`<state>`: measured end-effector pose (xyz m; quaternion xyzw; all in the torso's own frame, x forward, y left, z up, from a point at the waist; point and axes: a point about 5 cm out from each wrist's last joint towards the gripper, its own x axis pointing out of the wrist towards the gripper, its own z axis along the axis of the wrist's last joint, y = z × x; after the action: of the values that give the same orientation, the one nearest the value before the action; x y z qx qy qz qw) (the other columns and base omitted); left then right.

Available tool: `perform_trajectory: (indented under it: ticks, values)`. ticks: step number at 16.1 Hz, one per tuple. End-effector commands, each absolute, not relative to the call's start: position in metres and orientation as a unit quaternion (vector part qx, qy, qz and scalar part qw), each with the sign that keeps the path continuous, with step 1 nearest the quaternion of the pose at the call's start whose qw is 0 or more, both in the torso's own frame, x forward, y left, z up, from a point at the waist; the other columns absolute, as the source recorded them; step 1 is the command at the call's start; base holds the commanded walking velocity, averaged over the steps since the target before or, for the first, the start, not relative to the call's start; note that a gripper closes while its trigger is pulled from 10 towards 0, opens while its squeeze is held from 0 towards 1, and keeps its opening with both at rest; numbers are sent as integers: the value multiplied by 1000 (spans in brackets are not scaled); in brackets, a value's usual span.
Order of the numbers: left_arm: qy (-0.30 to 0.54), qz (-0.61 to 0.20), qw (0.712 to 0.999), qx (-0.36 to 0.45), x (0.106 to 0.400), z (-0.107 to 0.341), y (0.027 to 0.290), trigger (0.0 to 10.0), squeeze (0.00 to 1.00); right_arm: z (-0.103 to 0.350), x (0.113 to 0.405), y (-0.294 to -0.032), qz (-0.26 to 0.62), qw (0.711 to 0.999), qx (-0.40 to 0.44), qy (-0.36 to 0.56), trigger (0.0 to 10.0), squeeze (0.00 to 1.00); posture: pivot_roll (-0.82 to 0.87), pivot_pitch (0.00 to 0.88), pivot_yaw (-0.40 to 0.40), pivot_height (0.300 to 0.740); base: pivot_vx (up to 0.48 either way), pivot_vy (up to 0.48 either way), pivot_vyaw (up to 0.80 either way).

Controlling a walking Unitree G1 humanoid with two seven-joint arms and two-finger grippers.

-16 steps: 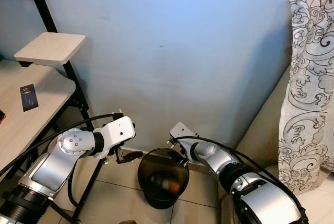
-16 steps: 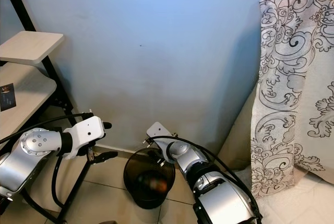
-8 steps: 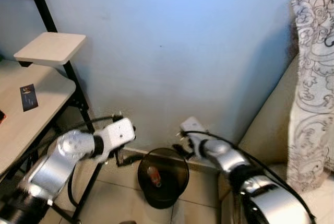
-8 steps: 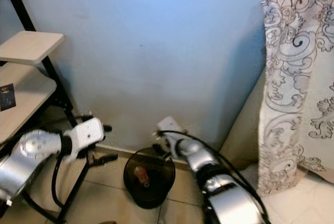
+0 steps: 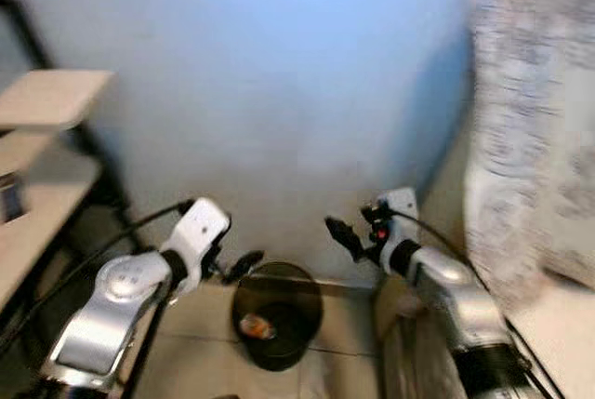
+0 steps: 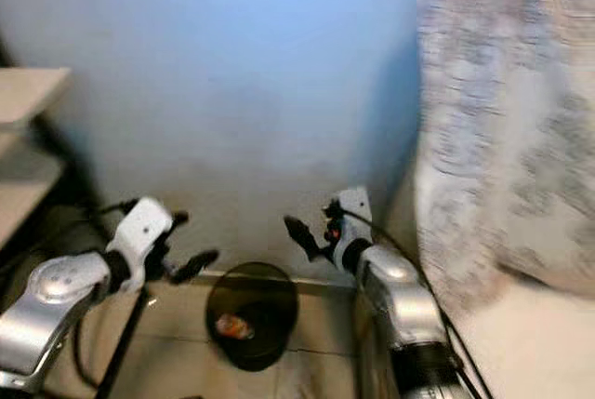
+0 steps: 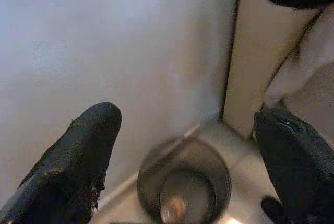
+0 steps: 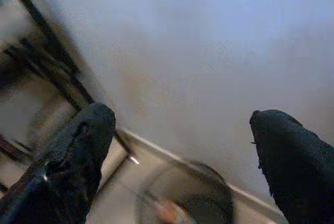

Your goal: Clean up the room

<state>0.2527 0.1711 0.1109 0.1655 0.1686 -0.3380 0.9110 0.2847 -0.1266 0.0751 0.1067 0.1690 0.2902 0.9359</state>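
Observation:
A round black waste bin [image 5: 276, 313] stands on the tiled floor against the blue wall. A small orange and white item [image 5: 253, 326] lies inside it. My left gripper [image 5: 237, 267] hovers by the bin's left rim, open and holding nothing. My right gripper [image 5: 342, 234] is up and to the right of the bin, also open and empty. The left wrist view looks between its fingers [image 7: 88, 145] down at the bin [image 7: 182, 182] and the item [image 7: 175, 208]. Between the fingers [image 8: 78, 145] in the right wrist view, the bin [image 8: 201, 200] is blurred.
A light wooden desk with a raised shelf [image 5: 51, 101] on a black frame stands at the left. A patterned curtain [image 5: 535, 120] hangs at the right over a pale cushioned seat [image 5: 558, 325]. The pictures are blurred.
The whole view has swung to the right and blurred. My right gripper has lifted from the bin's rim to a spot higher and further right. The left gripper stays beside the bin.

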Motion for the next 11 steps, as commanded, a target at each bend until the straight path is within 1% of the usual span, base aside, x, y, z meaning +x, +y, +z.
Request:
perform_trajectory:
  ticks: [1,2,3,4,8,11]
  values:
    - [157,-326,915,177,252,118,167,10000,0,84,276,-130,316,925,137,158,10000,1000,74,0,18,740,0,0,-763]
    - [148,-314,922,172,254,121,165,10000,0,86,273,-133,318,924,142,159,10000,1000,73,0,19,740,0,0,-769]
    - [131,-287,936,156,258,126,163,10000,0,90,266,-137,329,918,155,156,10000,1000,81,0,14,740,0,0,-775]
    - [123,-280,941,144,259,128,162,10000,0,96,260,-138,339,911,174,154,10000,1000,83,0,12,740,0,0,-775]
    - [125,-258,947,147,259,130,170,10000,0,99,256,-134,347,904,180,175,10000,1000,86,0,17,740,0,0,-784]
    - [135,-254,945,153,257,128,173,10000,0,99,254,-135,340,908,177,169,10000,1000,82,0,42,740,0,0,-785]
